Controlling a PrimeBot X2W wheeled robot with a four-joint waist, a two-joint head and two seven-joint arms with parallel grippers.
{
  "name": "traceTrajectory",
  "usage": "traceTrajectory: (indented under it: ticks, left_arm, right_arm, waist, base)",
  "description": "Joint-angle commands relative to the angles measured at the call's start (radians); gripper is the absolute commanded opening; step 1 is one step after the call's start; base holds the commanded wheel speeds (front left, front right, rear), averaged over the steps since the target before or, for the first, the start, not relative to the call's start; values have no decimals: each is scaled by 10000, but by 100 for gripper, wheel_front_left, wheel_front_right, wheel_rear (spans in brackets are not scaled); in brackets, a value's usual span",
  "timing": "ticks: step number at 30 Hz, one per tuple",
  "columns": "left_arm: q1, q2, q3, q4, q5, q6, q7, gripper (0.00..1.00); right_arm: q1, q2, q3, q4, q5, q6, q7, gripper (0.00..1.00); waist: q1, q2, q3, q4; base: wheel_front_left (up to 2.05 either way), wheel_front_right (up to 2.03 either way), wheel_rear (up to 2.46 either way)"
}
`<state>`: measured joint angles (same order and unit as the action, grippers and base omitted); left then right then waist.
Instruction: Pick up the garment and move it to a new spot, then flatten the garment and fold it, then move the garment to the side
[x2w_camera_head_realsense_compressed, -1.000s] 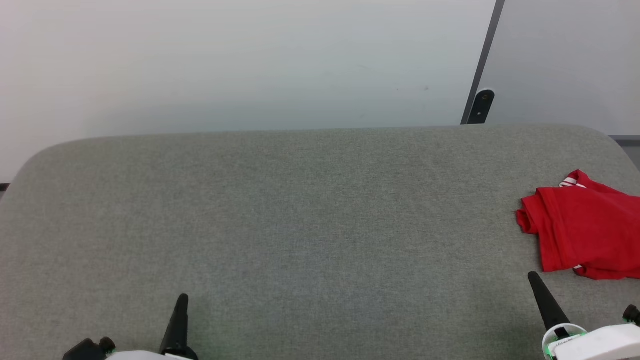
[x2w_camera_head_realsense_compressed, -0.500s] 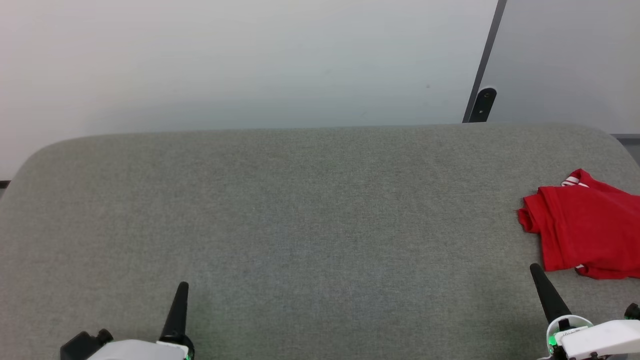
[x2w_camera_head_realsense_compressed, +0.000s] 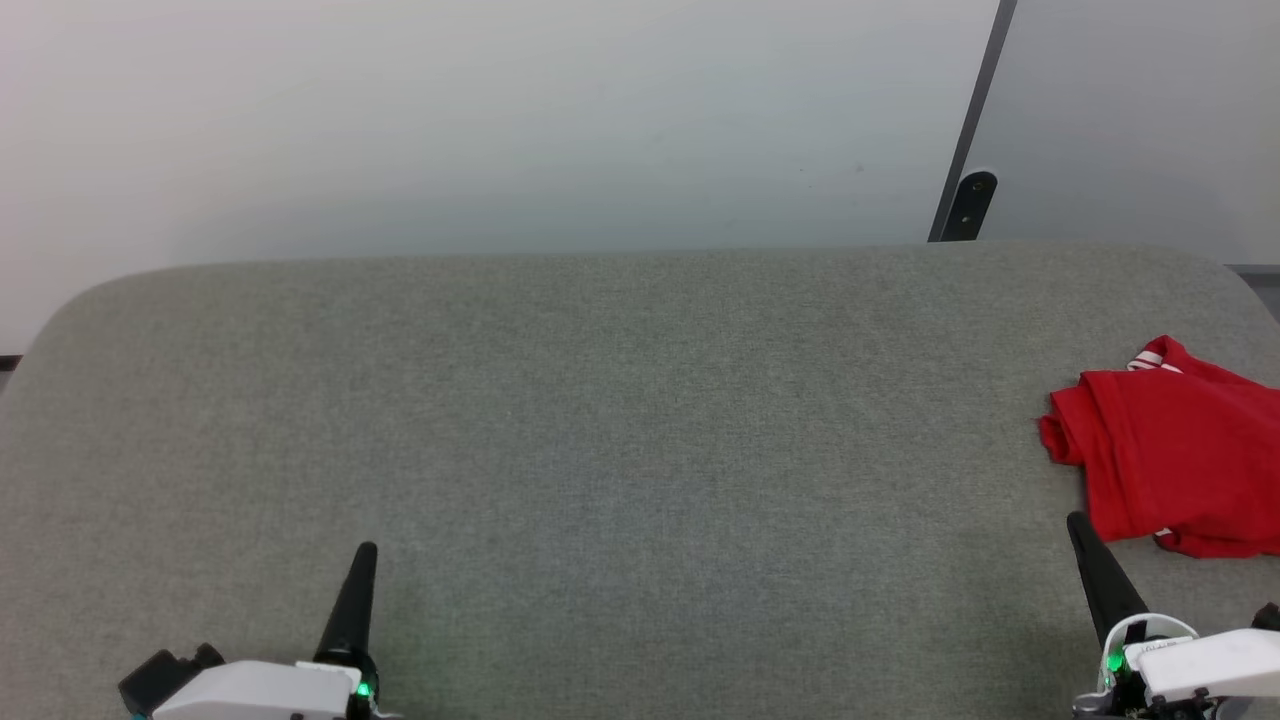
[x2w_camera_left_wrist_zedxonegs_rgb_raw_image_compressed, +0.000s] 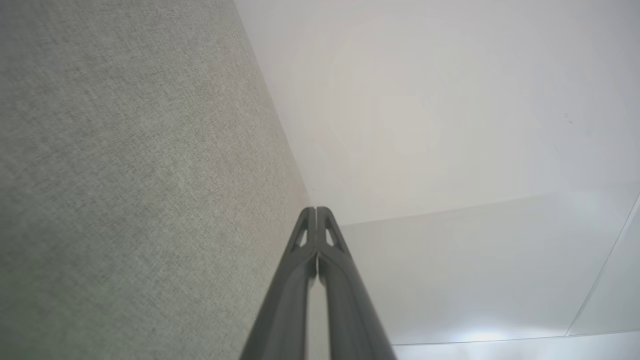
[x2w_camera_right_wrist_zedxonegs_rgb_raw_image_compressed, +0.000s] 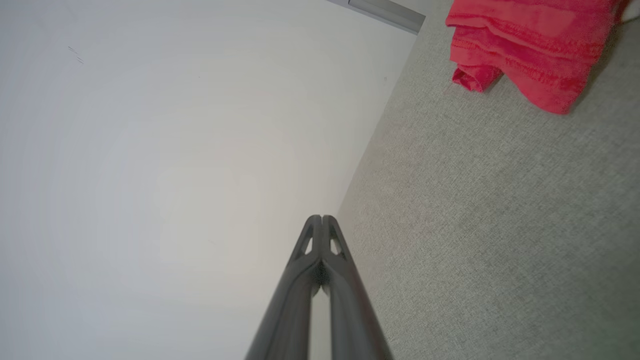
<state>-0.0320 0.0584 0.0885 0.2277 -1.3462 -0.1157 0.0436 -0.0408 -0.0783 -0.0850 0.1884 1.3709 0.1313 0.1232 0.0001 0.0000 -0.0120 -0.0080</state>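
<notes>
At the right edge of the grey padded surface (x2w_camera_head_realsense_compressed: 600, 400) the garment (x2w_camera_head_realsense_compressed: 1180, 450) lies loosely folded just beyond the right gripper (x2w_camera_head_realsense_compressed: 1079, 528), clenched empty like the left gripper (x2w_camera_head_realsense_compressed: 365, 556); a clean pickup likely needs opened jaws and a low approach.

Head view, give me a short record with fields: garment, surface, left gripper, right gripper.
garment: red, loosely folded, lying at the surface's right side, cut off by the frame edge
surface: grey fabric, white wall behind
left gripper: shut, empty, at near left
right gripper: shut, empty, tip close beside the garment
</notes>
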Motion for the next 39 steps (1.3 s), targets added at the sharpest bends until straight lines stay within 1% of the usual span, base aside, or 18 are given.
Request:
traceTrajectory:
  ticks: [1, 26, 36, 39]
  left_arm:
    - [-175, -3, 42, -42, -193, -80, 36, 0]
    - [-663, -65, 218, 127, -2011, -155, 545, 0]
    - [-820, -90, 279, 187, -2641, -189, 723, 0]
    - [-845, -89, 283, 194, -2677, -181, 743, 0]
  right_arm:
    - [-232, 26, -45, -12, 174, -7, -25, 0]
    - [-593, 219, -244, 428, 1807, -9, -95, 0]
    - [-752, 296, -309, 576, 2383, -10, -105, 0]
    - [-735, 304, -309, 586, 2431, -10, -108, 0]
  waist:
    - [-1, 0, 4, 2]
    - [-1, 0, 105, 55]
    - [-1, 0, 145, 77]
    - [-1, 0, 151, 80]
  base:
    - [0, 0, 0]
    - [0, 0, 0]
    - [0, 0, 0]
    - [0, 0, 0]
